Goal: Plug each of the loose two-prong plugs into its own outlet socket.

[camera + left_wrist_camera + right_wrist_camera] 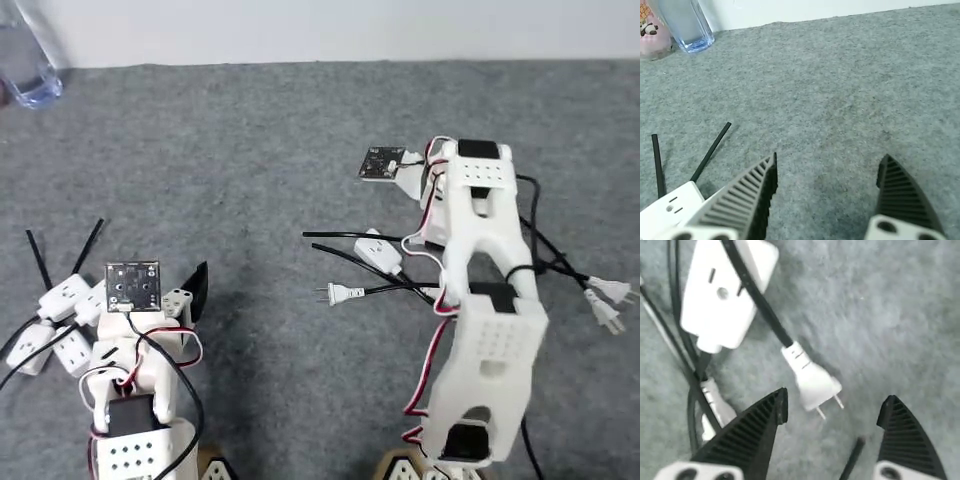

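Plug point(811, 381) near parted right fingers point(752, 427)

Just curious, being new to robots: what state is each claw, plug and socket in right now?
Left gripper: open, empty.
Right gripper: open, empty.
Plug: loose, unplugged, between the right gripper's fingers.
Socket: nothing plugged in.
Plug pair: unplugged.

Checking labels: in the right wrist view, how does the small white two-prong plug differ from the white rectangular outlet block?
The white two-prong plug is small and tapered, with two metal prongs sticking out; the white rectangular outlet block is larger and flat-faced, showing slots and a round hole. A black cable lies across the outlet block; none crosses the plug. Both are white and lie on the grey carpet.
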Robot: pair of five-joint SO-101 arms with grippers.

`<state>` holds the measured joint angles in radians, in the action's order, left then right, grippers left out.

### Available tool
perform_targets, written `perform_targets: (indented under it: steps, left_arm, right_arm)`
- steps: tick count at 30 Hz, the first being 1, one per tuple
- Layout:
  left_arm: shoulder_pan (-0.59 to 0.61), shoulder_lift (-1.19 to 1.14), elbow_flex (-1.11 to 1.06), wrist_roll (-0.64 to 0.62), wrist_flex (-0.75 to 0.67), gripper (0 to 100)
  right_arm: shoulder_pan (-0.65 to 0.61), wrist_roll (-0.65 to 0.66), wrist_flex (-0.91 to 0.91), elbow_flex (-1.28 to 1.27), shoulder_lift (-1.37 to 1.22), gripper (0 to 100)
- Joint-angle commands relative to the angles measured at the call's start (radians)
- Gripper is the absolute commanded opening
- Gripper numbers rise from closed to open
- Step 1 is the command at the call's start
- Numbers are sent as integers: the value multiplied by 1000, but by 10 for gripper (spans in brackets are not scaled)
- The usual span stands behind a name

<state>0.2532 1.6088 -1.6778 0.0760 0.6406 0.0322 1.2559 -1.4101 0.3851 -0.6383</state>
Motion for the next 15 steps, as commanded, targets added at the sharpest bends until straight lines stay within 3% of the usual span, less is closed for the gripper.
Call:
perform_targets:
  steps: [1,11,15]
  left_arm:
    - [-8,11,7,11,-28,305]
    - [-6,12,7,12,-29,305]
    - [-6,12,7,12,-29,305]
  right_arm:
    - [-1,15,-33,124,-47,299]
    - [-22,100,-41,213,-168,289]
    - [-18,137,-28,213,-214,154]
